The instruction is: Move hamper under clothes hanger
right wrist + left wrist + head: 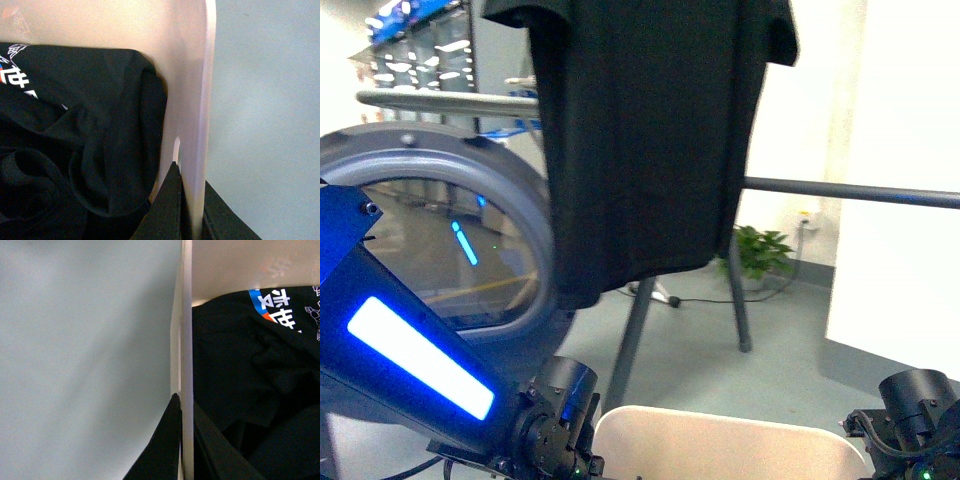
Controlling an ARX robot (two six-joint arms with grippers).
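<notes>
We are holding the hamper (720,445) at 6 o'clock, left gripper (186,412) and right gripper (192,185) each clenched on a side wall, clothes hanger (850,191) carrying a black T-shirt (640,150) at 12.

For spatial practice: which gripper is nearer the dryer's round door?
Left. The left gripper grips the hamper wall on the dryer door side; the right gripper grips the opposite wall, farther off.

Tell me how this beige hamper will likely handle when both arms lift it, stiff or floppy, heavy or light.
Probably stiff: on the hamper, the thin plastic wall looks straight where the left gripper and right gripper pinch it. Likely light: what shows inside is soft dark clothes. The smooth wall may slip in that pinch if tilted.
</notes>
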